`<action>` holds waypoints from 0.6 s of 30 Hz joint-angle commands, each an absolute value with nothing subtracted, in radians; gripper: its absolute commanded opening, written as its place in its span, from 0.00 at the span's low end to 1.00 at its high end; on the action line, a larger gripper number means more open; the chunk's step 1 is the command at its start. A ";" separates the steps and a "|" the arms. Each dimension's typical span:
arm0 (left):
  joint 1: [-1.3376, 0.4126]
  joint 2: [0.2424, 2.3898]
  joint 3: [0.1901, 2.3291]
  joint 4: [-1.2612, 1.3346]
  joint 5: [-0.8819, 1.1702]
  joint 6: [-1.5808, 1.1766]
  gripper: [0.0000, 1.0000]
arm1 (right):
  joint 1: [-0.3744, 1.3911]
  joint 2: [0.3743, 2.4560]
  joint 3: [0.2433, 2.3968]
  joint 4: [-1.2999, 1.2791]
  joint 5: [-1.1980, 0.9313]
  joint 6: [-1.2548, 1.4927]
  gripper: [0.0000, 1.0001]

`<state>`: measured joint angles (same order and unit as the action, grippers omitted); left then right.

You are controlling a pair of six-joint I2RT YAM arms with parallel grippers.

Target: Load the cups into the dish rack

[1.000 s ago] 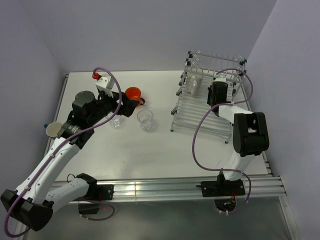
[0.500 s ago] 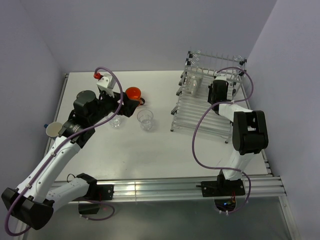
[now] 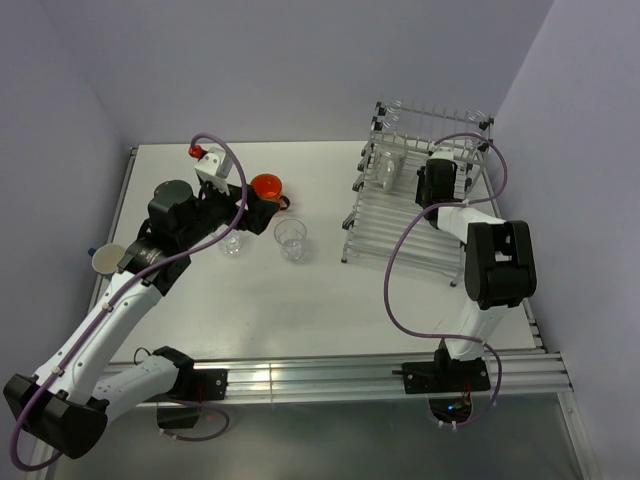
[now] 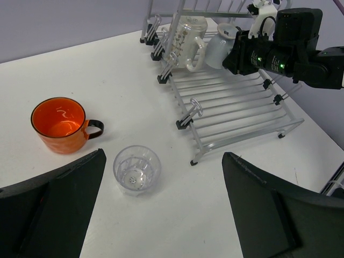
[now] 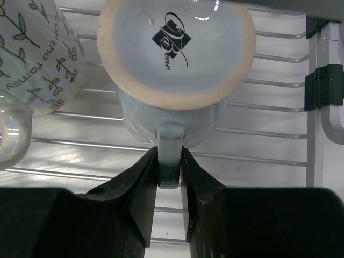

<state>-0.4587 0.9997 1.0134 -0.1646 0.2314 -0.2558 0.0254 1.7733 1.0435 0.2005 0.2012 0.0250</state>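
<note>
A white desk (image 3: pixel 300 300) stands between lilac walls. In the dish rack (image 4: pixel 236 107) at its far right corner lies the blue mug (image 5: pixel 172 48), base outward, its black script logo plainly visible. The right gripper (image 5: pixel 170 161) pinches the mug's handle. The floral mug (image 5: pixel 37 54) just beside it reads "of the family". The left gripper (image 4: pixel 164 156) gapes wide near the orange mug (image 4: pixel 56 124) and a clear tumbler (image 4: pixel 136 170).

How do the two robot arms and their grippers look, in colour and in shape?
The left arm and right arm have white links and black joints, each with a looping purple cable. The left gripper and right gripper have broad, matt black, wedge-shaped fingers. Small green lights glow on the right gripper's body.
</note>
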 commanded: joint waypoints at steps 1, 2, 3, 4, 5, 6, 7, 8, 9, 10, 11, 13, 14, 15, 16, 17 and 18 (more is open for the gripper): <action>-0.456 0.996 1.034 -0.155 0.250 -0.253 0.99 | 0.006 1.775 1.111 0.281 0.216 0.026 0.34; -0.454 0.996 1.031 -0.153 0.250 -0.255 0.98 | 0.008 1.770 1.109 0.281 0.215 0.025 0.35; -0.454 0.994 1.031 -0.153 0.253 -0.255 0.99 | 0.008 1.766 1.108 0.281 0.213 0.025 0.36; -0.454 0.993 1.029 -0.152 0.250 -0.256 0.99 | 0.008 1.764 1.106 0.281 0.210 0.025 0.39; -0.454 0.992 1.029 -0.152 0.250 -0.255 0.99 | 0.008 1.761 1.103 0.281 0.209 0.025 0.39; -0.454 0.992 1.032 -0.155 0.253 -0.255 0.99 | 0.008 1.755 1.101 0.281 0.209 0.025 0.40; -0.454 0.994 1.034 -0.158 0.253 -0.255 0.99 | 0.008 1.752 1.100 0.279 0.210 0.029 0.40; -0.453 0.994 1.037 -0.163 0.255 -0.256 0.99 | 0.008 1.743 1.097 0.276 0.216 0.032 0.41; -0.453 0.994 1.043 -0.167 0.255 -0.256 0.99 | 0.006 1.738 1.097 0.273 0.213 0.035 0.42; -0.454 0.994 1.045 -0.170 0.255 -0.255 0.99 | 0.008 1.733 1.095 0.267 0.210 0.035 0.45; -0.454 0.993 1.048 -0.175 0.253 -0.252 0.98 | 0.008 1.726 1.091 0.264 0.209 0.043 0.47; -0.453 0.989 1.049 -0.178 0.250 -0.249 0.98 | 0.008 1.703 1.083 0.261 0.204 0.048 0.52; -0.453 0.986 1.048 -0.181 0.249 -0.247 0.98 | 0.008 1.683 1.072 0.255 0.204 0.052 0.55; -0.453 0.983 1.045 -0.184 0.249 -0.247 0.98 | 0.008 1.674 1.068 0.250 0.207 0.057 0.57; -0.453 0.979 1.046 -0.184 0.249 -0.250 0.98 | 0.008 1.661 1.060 0.245 0.209 0.057 0.62; -0.454 0.974 1.043 -0.186 0.249 -0.252 0.98 | 0.008 1.634 1.043 0.244 0.207 0.060 0.63; -0.454 0.974 1.042 -0.190 0.249 -0.253 0.98 | 0.008 1.619 1.034 0.239 0.201 0.060 0.64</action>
<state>-0.4576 0.9981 1.0138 -0.1986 0.2375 -0.2558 0.0212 1.7161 1.0393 0.1974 0.1936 0.0429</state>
